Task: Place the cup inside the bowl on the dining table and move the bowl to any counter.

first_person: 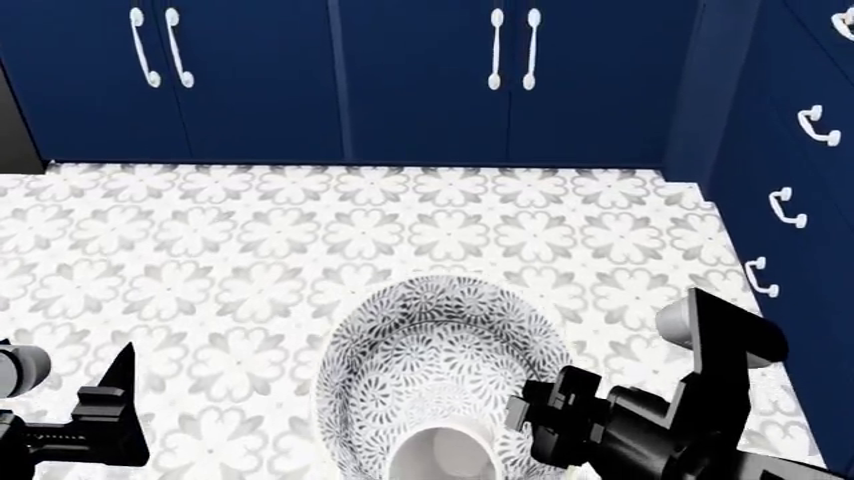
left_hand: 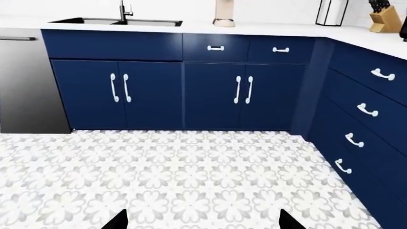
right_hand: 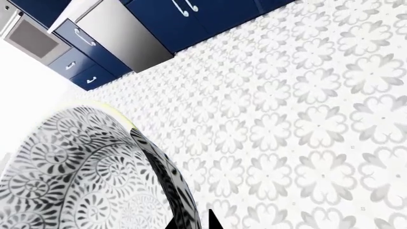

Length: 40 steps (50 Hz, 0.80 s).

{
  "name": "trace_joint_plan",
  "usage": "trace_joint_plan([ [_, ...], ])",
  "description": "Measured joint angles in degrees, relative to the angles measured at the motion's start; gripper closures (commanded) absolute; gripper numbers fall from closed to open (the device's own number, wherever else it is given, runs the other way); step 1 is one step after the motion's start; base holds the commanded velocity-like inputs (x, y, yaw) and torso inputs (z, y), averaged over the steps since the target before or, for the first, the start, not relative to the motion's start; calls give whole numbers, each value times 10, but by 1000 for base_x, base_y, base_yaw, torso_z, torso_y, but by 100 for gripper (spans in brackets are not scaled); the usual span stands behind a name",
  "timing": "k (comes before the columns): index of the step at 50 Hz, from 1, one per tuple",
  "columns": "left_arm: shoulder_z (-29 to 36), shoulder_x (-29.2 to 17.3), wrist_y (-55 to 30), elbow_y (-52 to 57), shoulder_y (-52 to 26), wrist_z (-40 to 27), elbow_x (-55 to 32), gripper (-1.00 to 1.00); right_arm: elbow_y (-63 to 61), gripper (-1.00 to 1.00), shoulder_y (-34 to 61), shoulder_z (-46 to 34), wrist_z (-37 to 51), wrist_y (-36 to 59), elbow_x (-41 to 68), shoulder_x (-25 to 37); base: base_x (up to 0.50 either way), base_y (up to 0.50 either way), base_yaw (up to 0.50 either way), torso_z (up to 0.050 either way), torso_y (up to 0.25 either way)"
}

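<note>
Right gripper (first_person: 541,425) fingers pinch rim of grey-floral patterned bowl (first_person: 447,370) w/ small white cup (first_person: 445,452) inside, carried over floor twd white counter (left_hand: 267,29); left gripper (left_hand: 202,220) fingers spread, idle.

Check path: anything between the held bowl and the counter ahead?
Nothing visible. The bowl, cup inside, is held by the right gripper over open floor; the counter lies beyond, above blue cabinets.

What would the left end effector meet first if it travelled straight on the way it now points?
Probably the navy base cabinets under the counter. The left end effector is open and empty, with only patterned floor visible before them, though depth is uncertain.
</note>
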Motion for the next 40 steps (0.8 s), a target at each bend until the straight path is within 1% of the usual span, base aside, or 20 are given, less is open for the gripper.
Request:
trace_joint_plan([
  [40,8,4,12,-14,2,4,7,-100,-2,100,0,-3,-2,-5,2,1,500,-4,0,0,1],
])
